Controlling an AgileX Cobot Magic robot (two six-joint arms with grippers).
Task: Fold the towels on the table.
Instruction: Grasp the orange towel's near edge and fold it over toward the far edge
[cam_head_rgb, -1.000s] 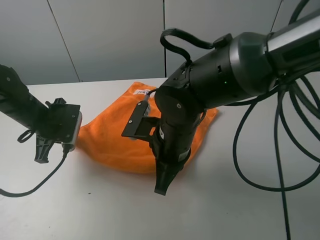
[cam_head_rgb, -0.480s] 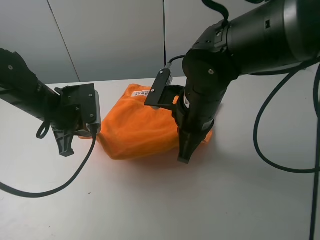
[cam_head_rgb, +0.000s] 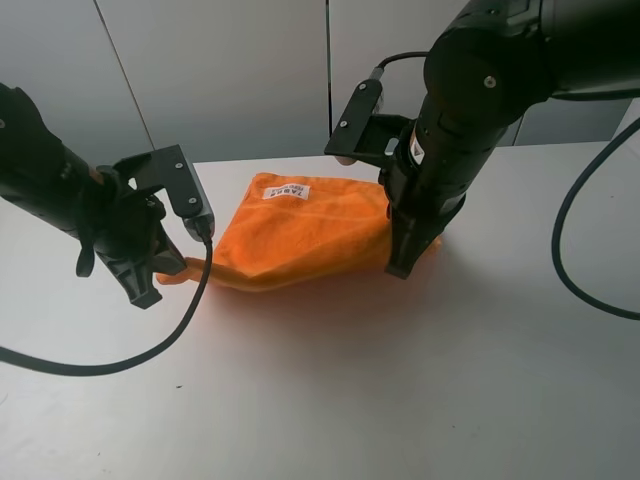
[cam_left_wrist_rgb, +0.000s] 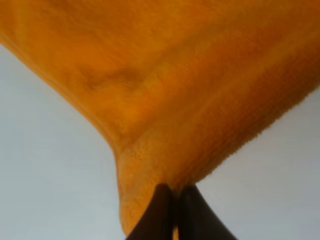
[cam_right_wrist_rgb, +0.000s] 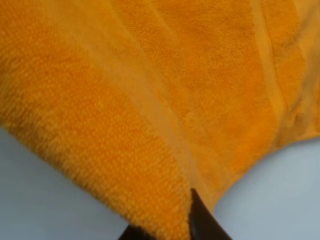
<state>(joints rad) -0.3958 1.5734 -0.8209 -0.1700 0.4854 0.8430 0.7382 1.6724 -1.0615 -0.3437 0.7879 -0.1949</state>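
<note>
The bright orange rectangular microfibre towel (cam_head_rgb: 290, 235) sits tented in the middle of the plain white matte table (cam_head_rgb: 330, 400), between the two arms. Its small white label (cam_head_rgb: 285, 191) faces up at the far edge. The left gripper (cam_head_rgb: 150, 288) pinches the towel's left corner, its dark fingers (cam_left_wrist_rgb: 160, 215) pressed together on the cloth. The right gripper (cam_head_rgb: 399, 266) grips the towel's right edge, with cloth clamped between its dark fingertips (cam_right_wrist_rgb: 202, 222).

On the table (cam_head_rgb: 420, 400), towel (cam_head_rgb: 290, 235) between left tool (cam_head_rgb: 150, 290) and right tool (cam_head_rgb: 400, 266).
</note>
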